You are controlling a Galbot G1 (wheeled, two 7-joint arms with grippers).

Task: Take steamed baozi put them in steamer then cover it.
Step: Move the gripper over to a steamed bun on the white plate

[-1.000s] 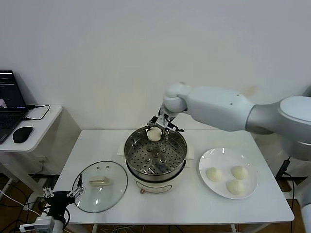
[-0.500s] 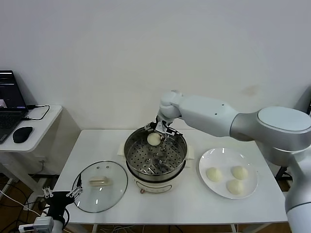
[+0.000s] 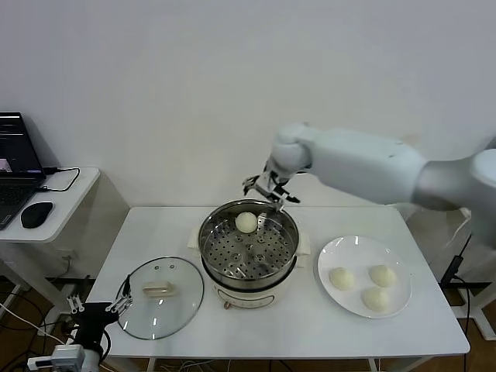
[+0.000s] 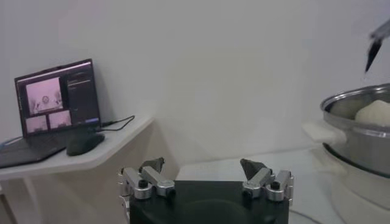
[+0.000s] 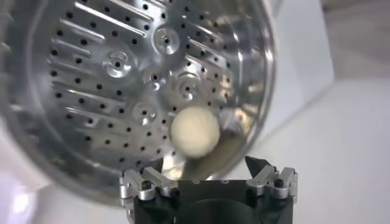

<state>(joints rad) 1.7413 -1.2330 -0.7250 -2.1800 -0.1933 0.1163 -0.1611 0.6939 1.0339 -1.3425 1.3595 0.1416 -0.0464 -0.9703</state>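
One steamed baozi (image 3: 246,222) lies on the perforated tray at the far side of the steamer (image 3: 248,273); the right wrist view shows the same baozi (image 5: 194,132) free on the tray. My right gripper (image 3: 269,192) hangs open just above the steamer's far rim, nothing between its fingers. Three more baozi (image 3: 375,298) rest on the white plate (image 3: 350,249) to the steamer's right. The cover (image 3: 160,297), a glass lid with a cream handle, lies flat on the table left of the steamer. My left gripper (image 3: 98,310) waits open at the table's front left corner.
A side table (image 3: 46,209) at the far left carries a laptop (image 3: 17,167) and a mouse (image 3: 36,214). The white wall rises close behind the main table. The steamer's side handle (image 4: 325,131) shows in the left wrist view.
The right gripper carried the baozi down to the tray, opened and let it go, then rose toward the far rim. The left arm stayed still.
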